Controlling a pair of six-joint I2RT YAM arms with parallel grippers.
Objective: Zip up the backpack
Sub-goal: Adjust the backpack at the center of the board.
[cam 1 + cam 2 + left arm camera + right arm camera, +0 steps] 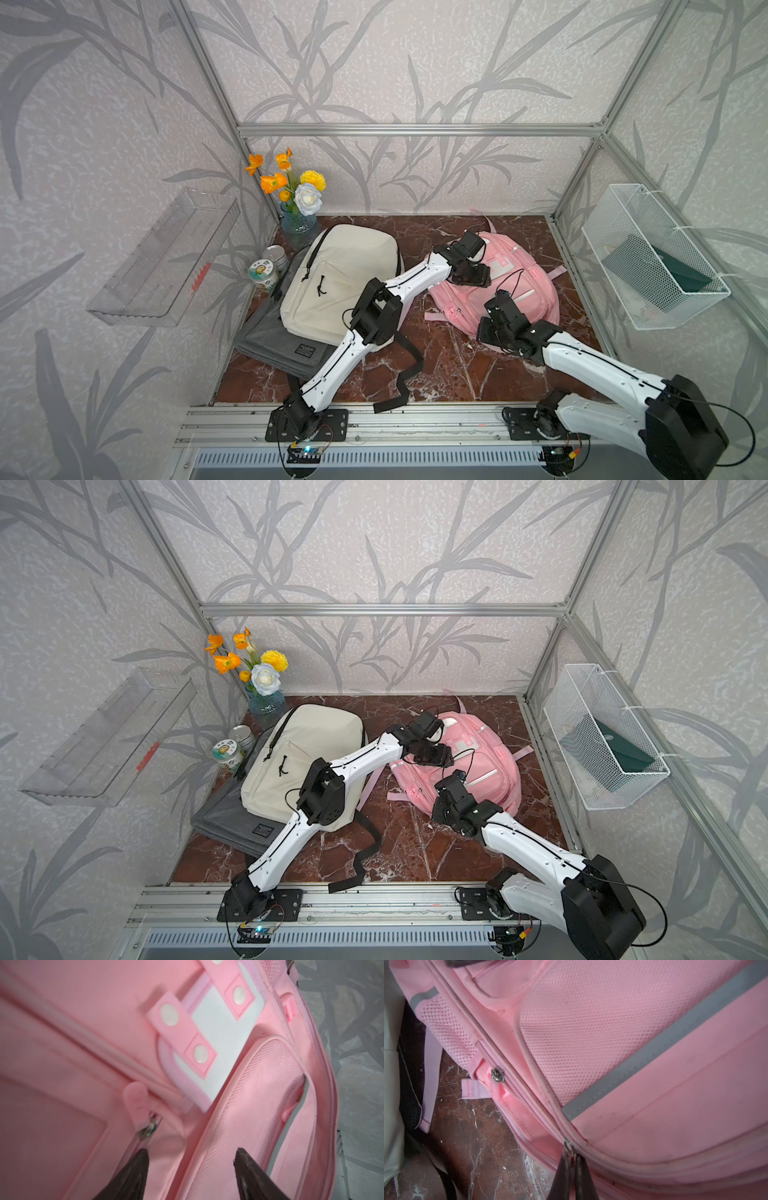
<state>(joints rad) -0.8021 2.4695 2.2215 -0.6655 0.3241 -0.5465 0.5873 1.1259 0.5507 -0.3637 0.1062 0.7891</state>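
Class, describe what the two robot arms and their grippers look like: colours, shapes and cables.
Both the left arm and right arm have smooth white links joined by bulky black housings, with thin black cables looping outside. The left gripper and right gripper have dark fingers tapering to points.

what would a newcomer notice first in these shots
Both arms reach to the pink backpack lying on the right half of the dark red marble table: the right gripper is pinched shut on a zipper pull, while the left gripper hovers open over its front. Next come the bright orange and yellow flowers in the back left corner, beside a cream backpack.
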